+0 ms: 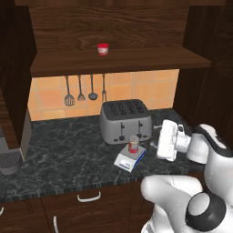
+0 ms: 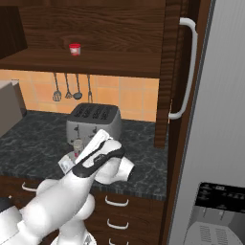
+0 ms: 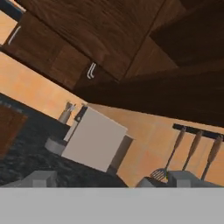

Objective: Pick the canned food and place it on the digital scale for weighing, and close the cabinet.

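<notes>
We see the canned food (image 1: 133, 144) upright on the digital scale (image 1: 129, 159) near the toaster (image 1: 125, 120), so we swing up to the cabinet (image 2: 173, 72) door (gripper (image 1: 157, 146) spread unclear).

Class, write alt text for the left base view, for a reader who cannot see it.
A canned food stands upright on a digital scale on a dark counter, before a silver toaster. The robot's gripper is just right of it; above, the cabinet is open, holding a red-and-white cup.
</notes>
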